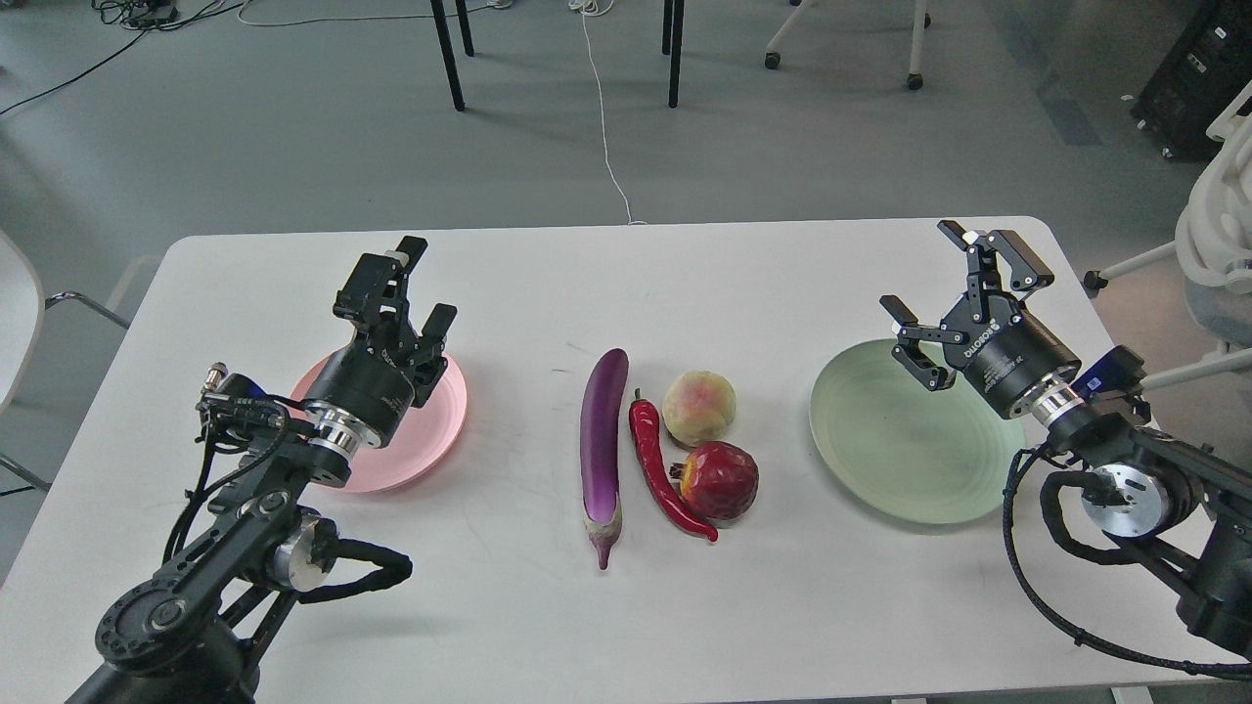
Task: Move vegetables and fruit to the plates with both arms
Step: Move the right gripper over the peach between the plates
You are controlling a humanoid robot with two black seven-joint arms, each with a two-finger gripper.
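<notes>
A long purple eggplant (603,440) lies in the middle of the white table, stem end toward me. Just right of it lies a red chili pepper (661,471). A yellowish-pink peach (698,407) sits behind a dark red pomegranate (722,479), both right of the chili. The pink plate (430,430) is at the left, partly hidden by my left gripper (426,282), which hovers open above it and holds nothing. The pale green plate (895,440) is at the right, bare. My right gripper (944,293) is open above its far right rim, holding nothing.
The white table (626,606) has rounded corners and ends close behind the grippers. Beyond it are a grey floor, black table legs (448,59), a white cable (606,127) and chair bases. A white chair (1218,244) stands off the right edge.
</notes>
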